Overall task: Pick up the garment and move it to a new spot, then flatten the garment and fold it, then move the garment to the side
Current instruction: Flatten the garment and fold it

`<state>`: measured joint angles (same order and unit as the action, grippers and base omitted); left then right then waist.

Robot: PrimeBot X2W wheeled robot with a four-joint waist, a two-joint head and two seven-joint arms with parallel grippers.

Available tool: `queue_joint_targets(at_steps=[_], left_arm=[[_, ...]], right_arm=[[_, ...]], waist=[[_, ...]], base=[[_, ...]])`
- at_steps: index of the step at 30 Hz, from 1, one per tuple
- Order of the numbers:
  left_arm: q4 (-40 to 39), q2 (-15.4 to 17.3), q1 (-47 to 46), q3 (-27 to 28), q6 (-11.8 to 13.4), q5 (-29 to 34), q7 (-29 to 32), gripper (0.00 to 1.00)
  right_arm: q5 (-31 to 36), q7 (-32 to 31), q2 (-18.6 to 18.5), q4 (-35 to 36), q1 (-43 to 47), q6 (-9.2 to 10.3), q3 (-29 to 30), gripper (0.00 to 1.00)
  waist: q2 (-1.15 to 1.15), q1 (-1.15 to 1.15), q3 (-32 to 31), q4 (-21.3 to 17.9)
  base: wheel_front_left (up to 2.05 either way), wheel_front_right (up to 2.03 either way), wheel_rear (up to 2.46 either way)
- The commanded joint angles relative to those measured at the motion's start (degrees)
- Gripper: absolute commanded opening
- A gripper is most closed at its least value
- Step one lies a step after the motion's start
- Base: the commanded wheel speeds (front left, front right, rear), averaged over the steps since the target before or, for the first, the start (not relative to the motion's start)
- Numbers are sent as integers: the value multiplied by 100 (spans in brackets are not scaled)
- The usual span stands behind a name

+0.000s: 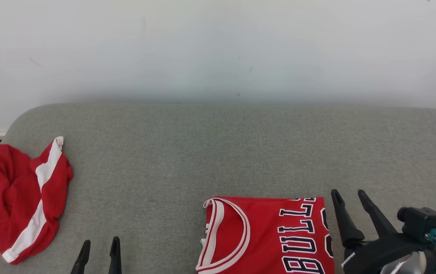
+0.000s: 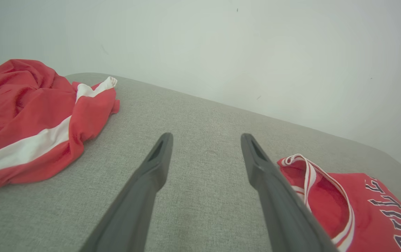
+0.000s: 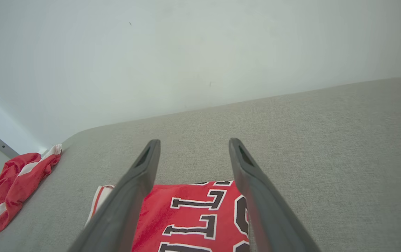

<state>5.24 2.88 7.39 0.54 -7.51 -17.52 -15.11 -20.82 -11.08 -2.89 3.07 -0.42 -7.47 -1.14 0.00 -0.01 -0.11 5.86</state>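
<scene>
The garment is a red jersey with dark, white-edged letters and a white-trimmed neckline. It lies folded flat on the grey cushion at the near edge, right of centre; it shows too in the left wrist view and the right wrist view. My right gripper stands open just to the right of the jersey, fingers apart and holding nothing; in its own view the fingers hang over the jersey's lettered part. My left gripper is open and empty, over bare cushion left of the jersey.
A crumpled pair of red shorts with a white stripe lies at the cushion's left end. The grey upholstered surface runs wide between the two clothes and behind them. A pale wall closes the back.
</scene>
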Motion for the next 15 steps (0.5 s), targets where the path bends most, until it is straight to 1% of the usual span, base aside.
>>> queue_joint_targets(at_steps=[1, 6, 10, 15], left_arm=[[-13, 0, 38, -3, 8, 49, -4, 100], [9, 2, 48, -9, 8, 96, -4, 100], [24, 1, 17, 36, 8, 82, -3, 100], [196, 54, -77, -20, 8, 189, -3, 100]], right_arm=[[84, 136, 1, -43, 108, -4, 83, 100], [100, 475, -27, -160, 297, -4, 282, 100], [128, 780, -132, -334, 527, -4, 429, 100], [18, 1142, -334, -564, 646, -4, 303, 100]], waist=[[0, 1, -107, -116], [0, 1, -176, -169], [0, 1, -231, -210], [0, 1, -275, -302]], base=[[0, 0, 0], [0, 0, 0], [0, 0, 0], [0, 0, 0]])
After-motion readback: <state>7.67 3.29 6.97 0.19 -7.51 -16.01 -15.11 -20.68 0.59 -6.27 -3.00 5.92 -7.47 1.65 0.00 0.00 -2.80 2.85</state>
